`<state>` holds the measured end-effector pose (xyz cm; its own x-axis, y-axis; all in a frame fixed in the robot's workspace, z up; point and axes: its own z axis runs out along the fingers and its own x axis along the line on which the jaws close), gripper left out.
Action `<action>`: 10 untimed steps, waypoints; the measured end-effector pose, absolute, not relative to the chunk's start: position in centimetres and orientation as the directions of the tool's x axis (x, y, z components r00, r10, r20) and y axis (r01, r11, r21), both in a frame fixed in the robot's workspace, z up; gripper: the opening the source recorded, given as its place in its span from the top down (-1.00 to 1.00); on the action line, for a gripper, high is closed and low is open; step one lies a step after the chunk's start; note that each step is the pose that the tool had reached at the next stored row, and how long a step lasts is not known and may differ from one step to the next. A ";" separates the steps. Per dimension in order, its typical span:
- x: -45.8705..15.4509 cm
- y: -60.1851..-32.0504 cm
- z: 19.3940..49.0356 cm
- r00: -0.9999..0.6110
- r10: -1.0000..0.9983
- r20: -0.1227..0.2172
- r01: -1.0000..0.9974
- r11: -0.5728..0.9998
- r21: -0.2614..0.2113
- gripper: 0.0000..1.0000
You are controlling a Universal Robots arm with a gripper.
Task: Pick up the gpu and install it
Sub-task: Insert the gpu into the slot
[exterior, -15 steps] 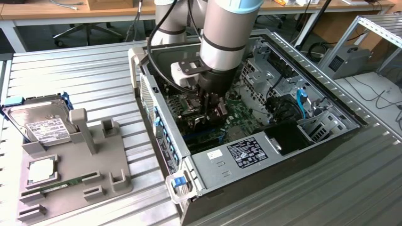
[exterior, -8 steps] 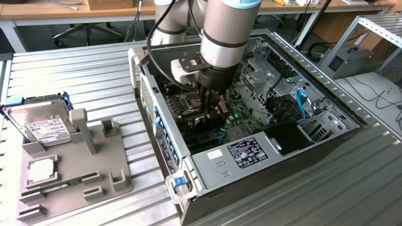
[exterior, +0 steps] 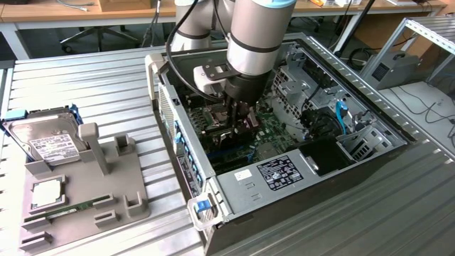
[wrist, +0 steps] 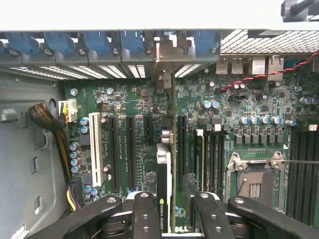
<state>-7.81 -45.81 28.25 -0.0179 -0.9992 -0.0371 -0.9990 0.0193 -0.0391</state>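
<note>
Ribbed metal table [exterior: 92, 74] carries everything. Nearest in the exterior view, at about 8 o'clock, sits a grey holder [exterior: 131, 197] with a green RAM stick [exterior: 71, 208] and a processor chip [exterior: 46, 193]. A silver hard drive [exterior: 50, 144] stands just behind them, toward 9 o'clock.

At the centre lies the open computer case [exterior: 249, 197], and the arm reaches down into it from 12 o'clock.

The hand [wrist: 174, 216] is part open around the gpu [wrist: 163, 184], which stands on edge between the fingers [wrist: 144, 214]. The card is low over the green motherboard [wrist: 249, 99] and runs parallel to the long black expansion slots [wrist: 130, 149]. Its far end comes up to the row of blue clips [wrist: 132, 42] at the case's rear wall.

By my judgement the pick-up is done: the card is off the table and inside the case, lined up with a slot. Whether its edge is fully pressed home I cannot tell. The grip has been let go, but the fingers are still around the card, so the install reads as under way rather than finished.

Farthest off, at 12 o'clock, are wooden desks [exterior: 42, 13].
</note>
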 end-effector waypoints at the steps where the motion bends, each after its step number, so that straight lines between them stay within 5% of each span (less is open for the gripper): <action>1: -7.8 -45.8 28.3 -0.015 -0.999 -0.037 -0.999 0.016 -0.039 0.31; 10: -7.8 -45.8 27.6 0.007 -1.000 -0.031 -0.999 -0.006 -0.037 0.31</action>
<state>-7.81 -45.81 27.64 0.0069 -0.9995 -0.0307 -0.9993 -0.0057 -0.0375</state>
